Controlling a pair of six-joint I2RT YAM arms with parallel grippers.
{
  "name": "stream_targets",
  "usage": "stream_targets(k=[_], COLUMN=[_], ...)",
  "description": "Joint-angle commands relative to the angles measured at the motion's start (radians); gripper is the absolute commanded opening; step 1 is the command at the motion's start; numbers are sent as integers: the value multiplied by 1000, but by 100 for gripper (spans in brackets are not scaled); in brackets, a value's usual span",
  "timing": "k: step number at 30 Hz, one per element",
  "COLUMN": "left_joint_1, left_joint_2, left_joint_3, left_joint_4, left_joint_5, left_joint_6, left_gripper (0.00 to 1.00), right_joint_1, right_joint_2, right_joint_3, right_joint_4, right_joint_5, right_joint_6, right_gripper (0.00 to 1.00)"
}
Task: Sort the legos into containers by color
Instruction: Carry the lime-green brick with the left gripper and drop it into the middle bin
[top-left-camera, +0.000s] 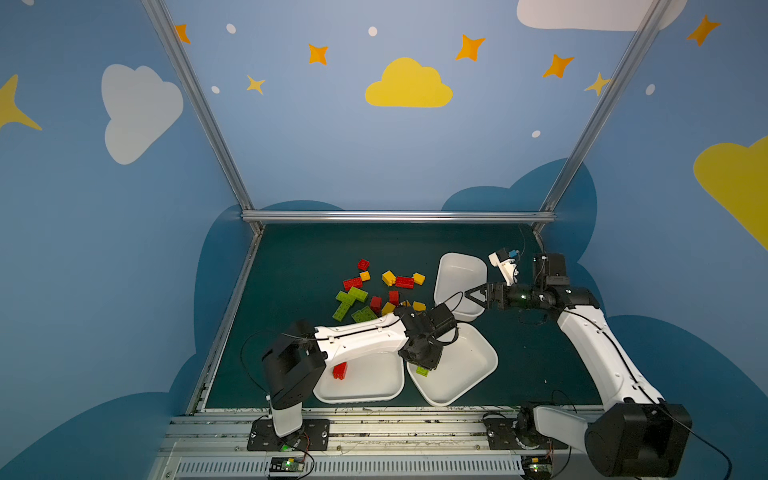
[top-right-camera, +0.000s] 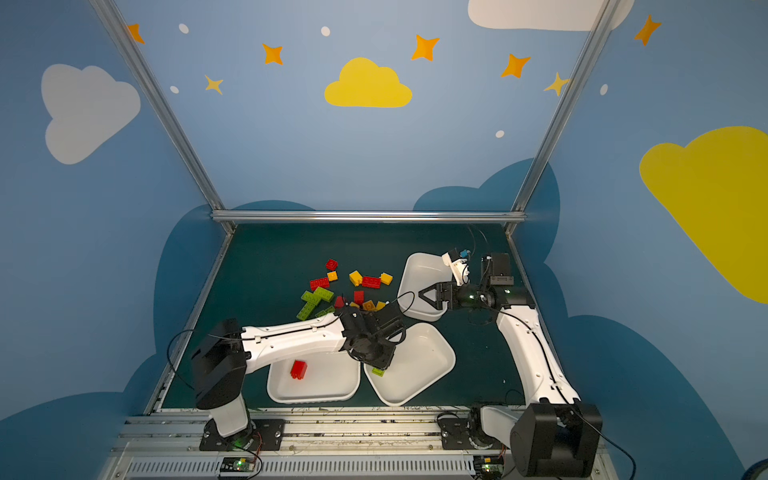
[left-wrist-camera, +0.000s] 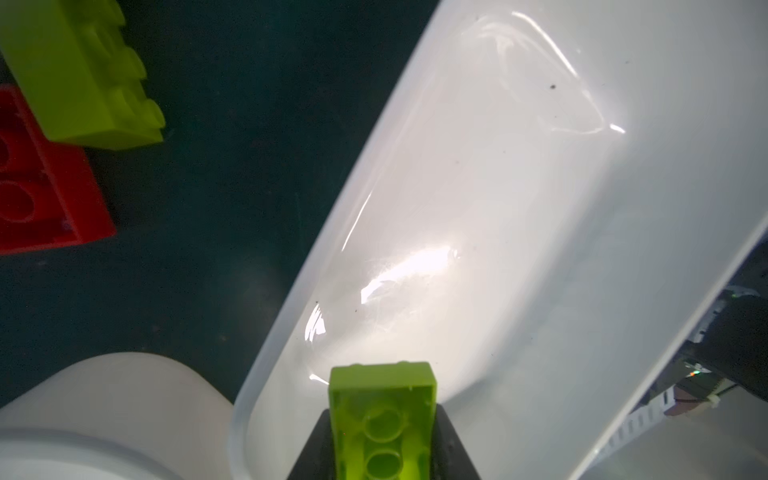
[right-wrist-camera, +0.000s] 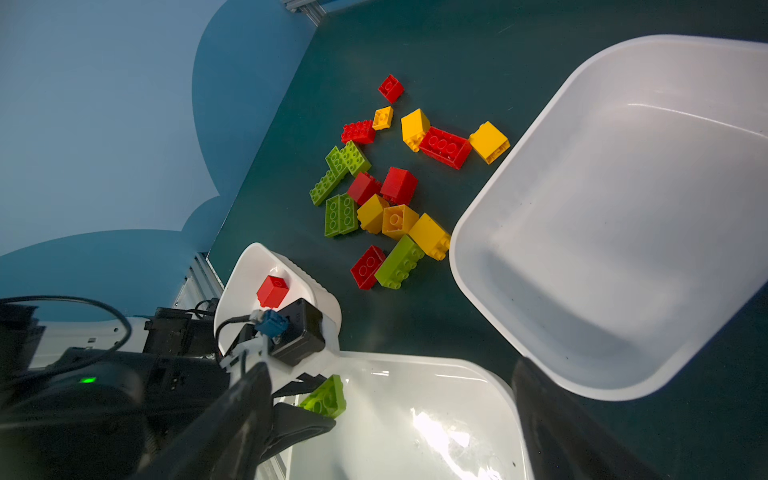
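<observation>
My left gripper (top-left-camera: 423, 366) is shut on a lime green lego (left-wrist-camera: 384, 419), its hollow underside facing the left wrist camera. It hangs over the left corner of the near-right container (top-left-camera: 469, 374), also seen as green lego (right-wrist-camera: 326, 397). A red lego (top-left-camera: 340, 370) lies in the near-left container (top-left-camera: 374, 395). My right gripper (top-left-camera: 473, 297) stands open and holds nothing above the far container (top-left-camera: 461, 270). Loose red, green and yellow legos (top-left-camera: 374, 291) lie in a pile on the dark mat, also in the right wrist view (right-wrist-camera: 395, 187).
The near-left and near-right containers nearly touch at their corners. A green lego (left-wrist-camera: 83, 70) and a red one (left-wrist-camera: 37, 187) lie on the mat close to the near-right container's rim. A metal frame rail (top-left-camera: 399, 216) bounds the mat at the back.
</observation>
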Motion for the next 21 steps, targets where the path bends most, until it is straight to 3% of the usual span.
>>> stream_targets(k=[1,7,13,16,21], left_joint_1=[-5,-6,19,82,265], left_joint_2=[17,-14,-75,-123,-191], left_joint_3=[-19,-15,59,53,21], left_joint_4=[32,16,-129,-167,-178], left_joint_5=[15,29,-25,-37,-20], left_joint_6=[9,22,56,91,221], left_gripper=[35,59,71,74,80], right_joint_1=[-4,-4,-3,-3,14], right_joint_2=[-19,-23,-31,-34,-46], right_joint_3=[-14,-19,-11,-4,-6], right_joint_4=[-17,-24,-20,-17,12], right_joint_5=[2,-3,-25,-46,-66], right_joint_6=[-14,-15,-7,-3,22], right_gripper=[89,89,89,89,89])
